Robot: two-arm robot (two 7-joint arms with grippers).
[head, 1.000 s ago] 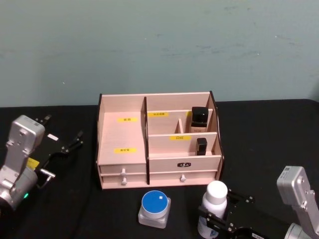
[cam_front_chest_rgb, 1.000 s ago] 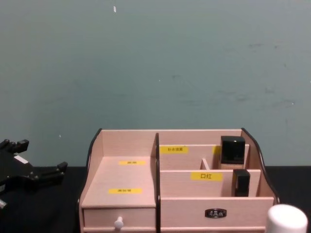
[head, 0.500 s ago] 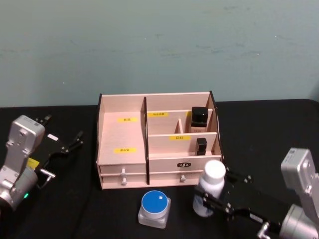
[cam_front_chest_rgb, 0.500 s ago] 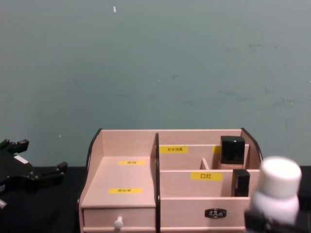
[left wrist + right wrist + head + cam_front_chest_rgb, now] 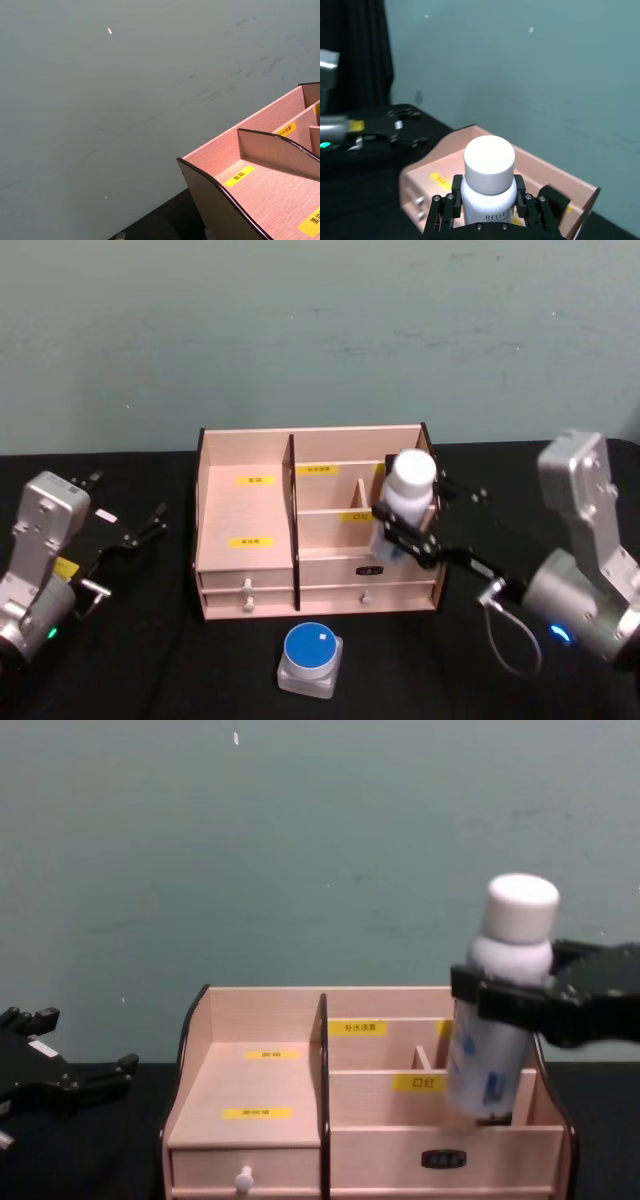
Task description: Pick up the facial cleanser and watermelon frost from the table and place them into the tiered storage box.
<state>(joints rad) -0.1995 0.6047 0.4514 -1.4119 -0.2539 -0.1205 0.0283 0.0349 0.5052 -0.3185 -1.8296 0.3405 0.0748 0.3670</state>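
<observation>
Right claw (image 5: 407, 527), cleanser (image 5: 409, 478) at storage box (image 5: 245, 512)

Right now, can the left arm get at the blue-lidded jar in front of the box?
Probably yes: the jar stands on open table, the left tool is open, nothing between them.

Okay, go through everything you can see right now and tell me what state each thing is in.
Bottle: capped, lifted, slightly tilted, over the box's right side.
Jar: blue lid on, upright on the table in front of the box.
Box: all three drawers shut.
Right claw: shut on the bottle.
Left claw: open, parked at the left of the box.
</observation>
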